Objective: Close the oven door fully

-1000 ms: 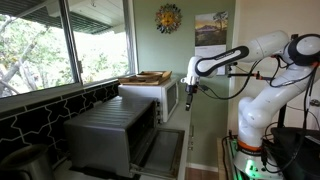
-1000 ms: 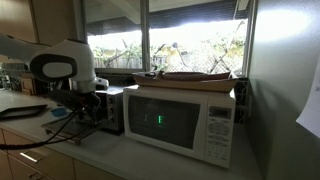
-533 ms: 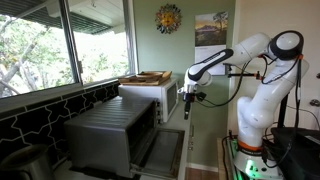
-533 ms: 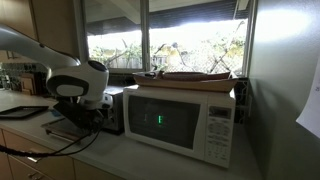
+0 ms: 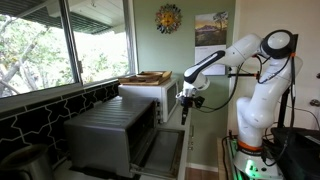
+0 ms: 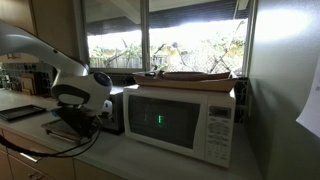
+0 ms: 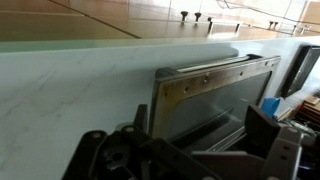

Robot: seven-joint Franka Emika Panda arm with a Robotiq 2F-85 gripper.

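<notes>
One gripper [image 5: 183,113], jaws spread, hovered above open door [image 5: 166,150]; door lay flat below, long axis across oven [image 5: 108,132] front, needing upward swing.

oven door [image 5: 168,152] before oven [image 5: 105,135]; microwave [image 5: 160,98] beside

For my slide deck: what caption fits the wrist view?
Open gripper above the folded-down oven door, pale countertop beside it.

The oven [image 5: 105,135] is brushed grey metal with a ridged top; the counter [image 7: 70,90] looks smooth, pale and faintly marbled.
</notes>
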